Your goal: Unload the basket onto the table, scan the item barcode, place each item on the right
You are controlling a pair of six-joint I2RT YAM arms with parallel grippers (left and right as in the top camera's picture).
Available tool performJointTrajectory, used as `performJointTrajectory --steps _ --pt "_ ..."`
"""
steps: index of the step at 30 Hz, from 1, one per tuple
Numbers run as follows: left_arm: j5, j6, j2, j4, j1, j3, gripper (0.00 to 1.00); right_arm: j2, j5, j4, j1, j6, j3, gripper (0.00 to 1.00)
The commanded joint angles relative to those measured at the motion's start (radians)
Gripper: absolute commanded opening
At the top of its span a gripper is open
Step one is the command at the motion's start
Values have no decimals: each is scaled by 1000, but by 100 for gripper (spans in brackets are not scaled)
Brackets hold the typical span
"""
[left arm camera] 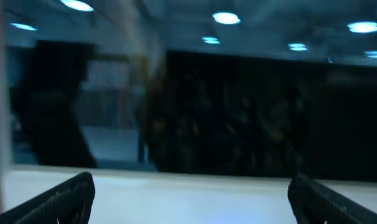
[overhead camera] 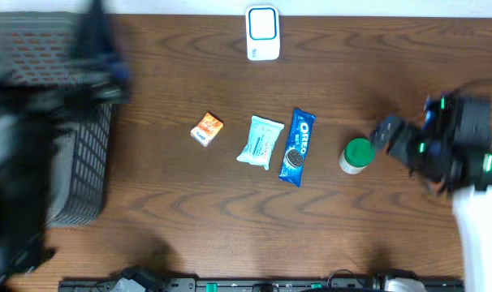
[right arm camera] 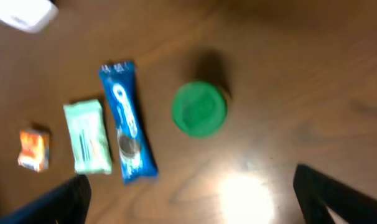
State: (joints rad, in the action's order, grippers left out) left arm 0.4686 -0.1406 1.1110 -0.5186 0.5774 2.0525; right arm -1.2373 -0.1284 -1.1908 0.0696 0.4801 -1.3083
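Jar (overhead camera: 356, 155) just right of Oreo pack (overhead camera: 297, 148), bare wood (overhead camera: 230, 219) around it, right gripper (right arm camera: 190, 186) further right, wide open, empty, left gripper (left arm camera: 191, 186) far left of pack, blurred, spread wide, nothing held

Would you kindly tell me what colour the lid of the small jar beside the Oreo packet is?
Green; the lid shows best in the right wrist view.

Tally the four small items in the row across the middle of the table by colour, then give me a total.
Orange: 1, the small box
Pale green: 1, the soft packet
Blue: 1, the Oreo pack
Bright green: 1, the lidded jar
Total: 4
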Motion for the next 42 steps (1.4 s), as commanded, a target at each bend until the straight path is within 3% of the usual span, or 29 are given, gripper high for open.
performJointTrajectory --steps 1,4,8,12,19,27,34,42 --pt "94 -50 -20 3 -5 3 98 -168 -16 -131 -6 27 -241 99" --pt "94 -74 -31 -66 -5 3 98 -264 -61 -141 -6 -16 -303 99" --pt "137 -138 -25 -201 -5 -5 98 -373 -60 -189 -6 154 -301 99" --pt "212 -147 -43 -166 -6 -50 98 -508 -41 -250 -13 232 -301 99" --pt "213 -147 -92 -163 -6 -110 98 -660 -19 -227 -58 239 -301 99" --pt "214 -147 -173 -102 -6 -224 98 -713 37 -146 -151 316 -285 99" --pt "214 -147 -226 -74 -6 -267 98 -713 128 -61 -189 401 -143 99" --pt "214 -147 -243 -74 -6 -267 98 -713 135 34 -185 398 -29 99"
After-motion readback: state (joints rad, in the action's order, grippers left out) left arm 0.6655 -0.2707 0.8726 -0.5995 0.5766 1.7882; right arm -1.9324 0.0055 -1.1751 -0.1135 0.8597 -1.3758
